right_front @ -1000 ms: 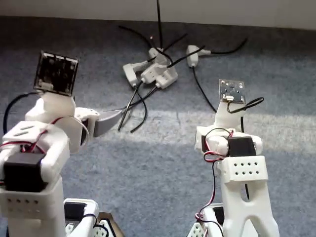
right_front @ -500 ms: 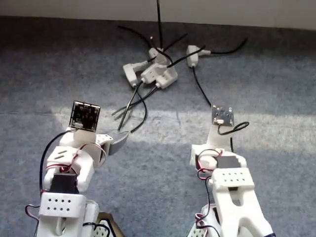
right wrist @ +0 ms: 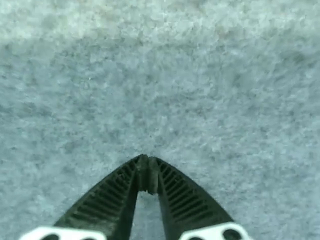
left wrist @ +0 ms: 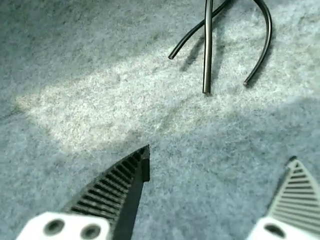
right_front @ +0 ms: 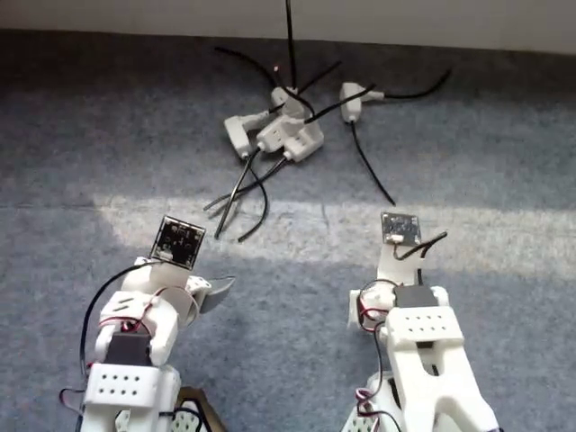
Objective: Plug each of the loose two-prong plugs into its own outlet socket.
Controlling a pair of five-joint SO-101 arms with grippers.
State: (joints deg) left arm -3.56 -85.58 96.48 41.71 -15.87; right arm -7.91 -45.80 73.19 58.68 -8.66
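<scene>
Standing here, I can't read a single word, number or sign. The cluster of white plastic plugs and outlet sockets (right_front: 274,133) at the far side of the grey carpet (right_front: 81,135) carries no marking I can make out. The small dark square circuit board on the left arm (right_front: 178,242) and the matching circuit board on the right arm (right_front: 400,228) are too small for me to tell whether they carry any print.

White plugs (right_front: 290,135), black cables (left wrist: 207,50), grey carpet (right_front: 490,153).
</scene>
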